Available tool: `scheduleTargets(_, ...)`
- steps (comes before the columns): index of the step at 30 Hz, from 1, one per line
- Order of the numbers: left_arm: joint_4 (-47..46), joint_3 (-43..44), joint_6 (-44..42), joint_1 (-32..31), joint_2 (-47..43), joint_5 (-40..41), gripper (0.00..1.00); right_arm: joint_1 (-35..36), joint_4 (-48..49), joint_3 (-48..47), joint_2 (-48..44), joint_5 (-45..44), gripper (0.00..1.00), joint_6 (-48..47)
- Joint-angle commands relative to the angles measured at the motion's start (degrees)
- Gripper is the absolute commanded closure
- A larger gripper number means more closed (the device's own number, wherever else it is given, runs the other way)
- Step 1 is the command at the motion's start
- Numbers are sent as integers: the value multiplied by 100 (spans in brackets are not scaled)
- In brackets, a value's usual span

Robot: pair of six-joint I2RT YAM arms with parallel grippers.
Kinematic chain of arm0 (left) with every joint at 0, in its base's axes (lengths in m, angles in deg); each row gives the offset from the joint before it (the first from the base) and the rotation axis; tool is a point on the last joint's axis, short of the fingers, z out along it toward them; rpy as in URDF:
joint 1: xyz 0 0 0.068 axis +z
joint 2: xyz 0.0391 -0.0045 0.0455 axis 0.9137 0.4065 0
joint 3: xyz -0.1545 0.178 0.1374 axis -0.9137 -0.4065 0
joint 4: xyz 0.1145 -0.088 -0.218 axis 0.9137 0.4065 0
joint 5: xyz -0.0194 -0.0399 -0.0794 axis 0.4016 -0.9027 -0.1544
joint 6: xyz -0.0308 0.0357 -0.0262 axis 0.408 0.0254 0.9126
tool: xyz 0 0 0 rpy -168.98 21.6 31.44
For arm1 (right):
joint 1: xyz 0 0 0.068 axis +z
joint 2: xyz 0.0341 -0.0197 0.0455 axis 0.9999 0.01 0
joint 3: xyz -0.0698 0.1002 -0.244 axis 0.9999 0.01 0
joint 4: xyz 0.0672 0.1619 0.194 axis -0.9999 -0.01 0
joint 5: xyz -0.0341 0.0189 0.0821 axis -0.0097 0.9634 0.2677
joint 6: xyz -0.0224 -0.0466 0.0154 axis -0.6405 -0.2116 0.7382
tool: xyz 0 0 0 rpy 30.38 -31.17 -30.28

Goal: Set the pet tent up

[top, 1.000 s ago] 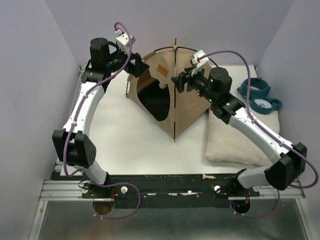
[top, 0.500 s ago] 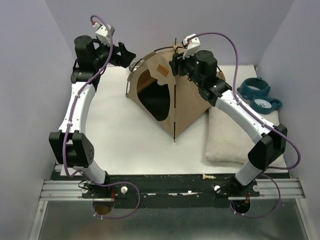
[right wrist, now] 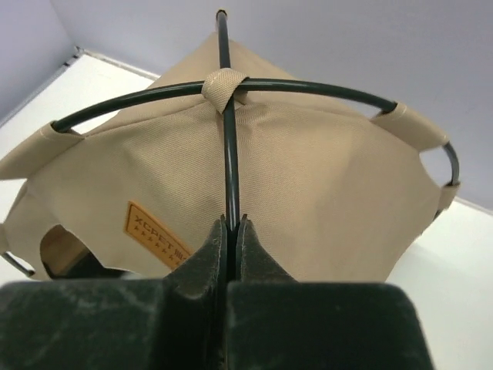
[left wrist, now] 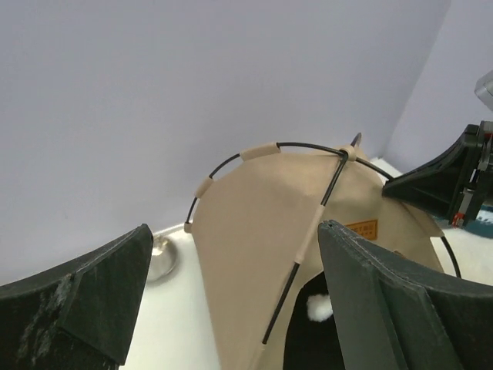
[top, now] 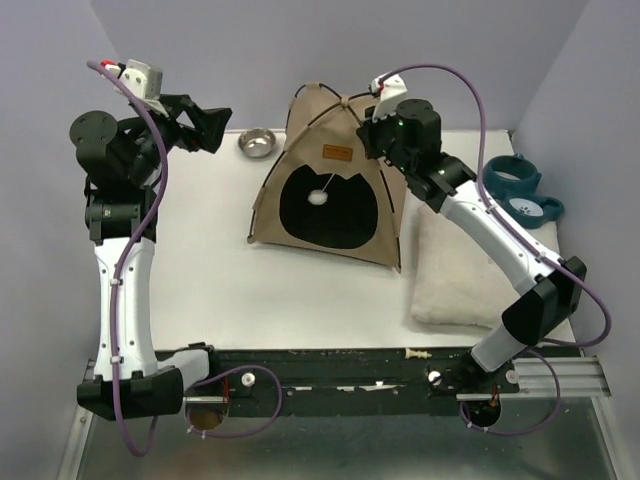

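**Tent turned to face the near edge, left arm off it**

A second ago the pet tent [top: 335, 190] stood turned with a corner toward me and both grippers open near its top. Now it stands on its base at the far middle of the table [top: 210, 270], with the cat-ear doorway [top: 325, 205] facing the near edge and the brown label [top: 337, 153] above it.

The left gripper [top: 210, 130] has stayed open and swung up and away to the far left. Its jaws are spread wide with nothing between them, and its wrist view looks across at the tent from well apart.

The right gripper [right wrist: 231, 227] has just taken hold — its jaws are closed tight on one thin black pole [right wrist: 228, 154] just below the crossing at the peak.

A steel bowl [top: 257, 143], hidden before, now shows just left of the tent at the far edge, and the white cushion [top: 470, 280] lies to its right.

I judge the setup nearly done — what remains is releasing the pole without dragging the tent.
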Motion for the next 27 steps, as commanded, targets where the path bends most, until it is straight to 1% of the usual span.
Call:
scheduleTargets(1, -147, 82, 574, 41, -308, 78, 1, 19, 845, 8, -856, 213, 99, -387)
scheduleTargets(3, -253, 231, 750, 41, -360, 104, 1, 10, 1136, 69, -1093, 485, 99, -450)
scheduleTargets(6, -411, 442, 952, 59, -396, 192, 1, 10, 1637, 342, -1340, 1136, 99, -704)
scheduleTargets(10, -429, 636, 944, 68, -396, 209, 1, 10, 1542, 246, -1279, 1557, 99, -932)
scheduleTargets(12, -246, 732, 865, 68, -413, 235, 1, 10, 1551, 263, -1218, 2039, 99, -1362)
scheduleTargets(15, 62, 838, 839, 94, -431, 209, 1, -42, 1690, 263, -1051, 2349, 99, -1740)
scheduleTargets(18, 186, 646, 830, 111, -580, 174, 1, -244, 1770, 79, -569, 2271, 99, -1917)
scheduleTargets(20, 317, 487, 777, 112, -711, 166, 1, -454, 1875, 8, -331, 2367, 99, -1944)
scheduleTargets(22, 379, 277, 751, 112, -835, 157, 1, -762, 1946, -53, -129, 3049, 99, -1813)
scheduleTargets(23, 388, 145, 751, 112, -896, 157, 1, -885, 1937, -114, -14, 3218, 99, -1734)
scheduleTargets(25, 397, -57, 751, 112, -984, 113, 1, -965, 1771, -307, 258, 3229, 99, -1741)
scheduleTargets(27, 388, -286, 751, 112, -1072, 95, 1, -965, 2014, -256, 373, 2993, 99, -1707)
